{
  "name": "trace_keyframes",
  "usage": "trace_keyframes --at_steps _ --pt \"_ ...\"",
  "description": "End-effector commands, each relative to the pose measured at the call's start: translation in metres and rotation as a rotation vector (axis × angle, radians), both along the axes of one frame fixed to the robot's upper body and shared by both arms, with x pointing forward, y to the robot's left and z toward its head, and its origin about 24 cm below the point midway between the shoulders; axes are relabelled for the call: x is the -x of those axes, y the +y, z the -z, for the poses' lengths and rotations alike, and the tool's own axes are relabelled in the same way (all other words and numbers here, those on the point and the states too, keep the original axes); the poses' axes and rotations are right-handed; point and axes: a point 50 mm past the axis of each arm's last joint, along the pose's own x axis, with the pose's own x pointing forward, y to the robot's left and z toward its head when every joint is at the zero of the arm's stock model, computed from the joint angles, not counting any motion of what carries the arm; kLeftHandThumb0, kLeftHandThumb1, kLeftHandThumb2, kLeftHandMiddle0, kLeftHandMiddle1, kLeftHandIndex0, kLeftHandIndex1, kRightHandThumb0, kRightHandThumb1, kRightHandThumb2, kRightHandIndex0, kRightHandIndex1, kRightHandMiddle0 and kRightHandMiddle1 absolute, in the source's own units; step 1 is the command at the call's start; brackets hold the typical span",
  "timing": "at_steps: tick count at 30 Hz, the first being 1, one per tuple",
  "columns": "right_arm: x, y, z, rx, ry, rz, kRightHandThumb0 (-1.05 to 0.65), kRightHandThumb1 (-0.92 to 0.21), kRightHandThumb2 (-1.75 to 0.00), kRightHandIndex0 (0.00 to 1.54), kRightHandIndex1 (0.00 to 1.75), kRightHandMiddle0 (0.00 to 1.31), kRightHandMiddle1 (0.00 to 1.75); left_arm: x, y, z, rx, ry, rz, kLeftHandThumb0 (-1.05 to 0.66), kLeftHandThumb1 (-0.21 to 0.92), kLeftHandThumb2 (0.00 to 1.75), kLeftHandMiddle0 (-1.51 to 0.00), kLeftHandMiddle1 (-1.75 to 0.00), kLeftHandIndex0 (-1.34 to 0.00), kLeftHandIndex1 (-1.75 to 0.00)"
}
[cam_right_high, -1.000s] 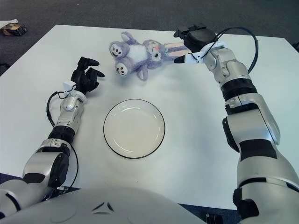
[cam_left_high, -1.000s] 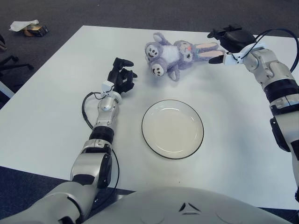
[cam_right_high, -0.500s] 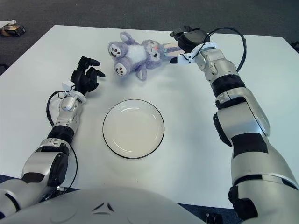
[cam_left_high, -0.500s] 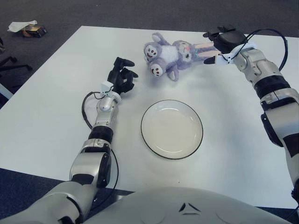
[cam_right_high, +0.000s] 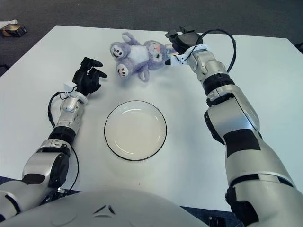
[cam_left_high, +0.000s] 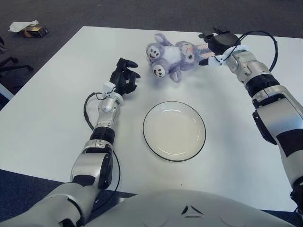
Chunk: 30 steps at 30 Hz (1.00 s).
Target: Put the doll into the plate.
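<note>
A purple plush bunny doll (cam_left_high: 171, 56) lies on its back at the far side of the white table, its long ears pointing right. My right hand (cam_left_high: 209, 47) has reached in from the right and sits over the ears, open, with fingers (cam_left_high: 214, 36) above them and a thumb below. Nothing lies in the black-rimmed white plate (cam_left_high: 147, 137), which stands nearer me at the table's middle. My left hand (cam_left_high: 125, 75) shows left of the doll and up-left of the plate, its fingers relaxed and holding nothing.
The white table (cam_left_high: 47, 118) extends well to the left and right of the plate. On the dark floor past the far-left corner lie a small box and a crumpled paper (cam_left_high: 29, 28). A chair base (cam_left_high: 9, 65) pokes in at the left edge.
My right hand has moved left along the doll's ears, from their tips to near the head. The doll, the plate and my left hand have stayed where they were.
</note>
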Motion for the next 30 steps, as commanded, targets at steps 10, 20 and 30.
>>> trace_keyframes --at_steps 10,20,30 --pt "-0.005 0.011 -0.008 -0.083 -0.005 0.022 -0.96 -0.92 -0.34 0.03 0.02 0.00 0.49 0.022 0.004 0.040 0.010 0.137 0.001 -0.01 0.68 0.88 -0.24 -1.74 -0.23 -1.75" --pt "-0.005 0.017 -0.003 -0.105 0.011 0.031 -0.88 -0.89 -0.31 0.07 0.03 0.00 0.52 0.023 0.004 0.042 0.021 0.129 -0.001 -0.01 0.71 0.83 -0.29 -1.70 -0.18 -1.75" --pt "-0.005 0.025 0.004 -0.146 0.041 0.041 -0.82 -0.86 -0.37 0.05 0.02 0.00 0.52 0.025 0.005 0.042 0.017 0.116 -0.010 -0.01 0.67 0.91 -0.26 -1.74 -0.24 -1.75"
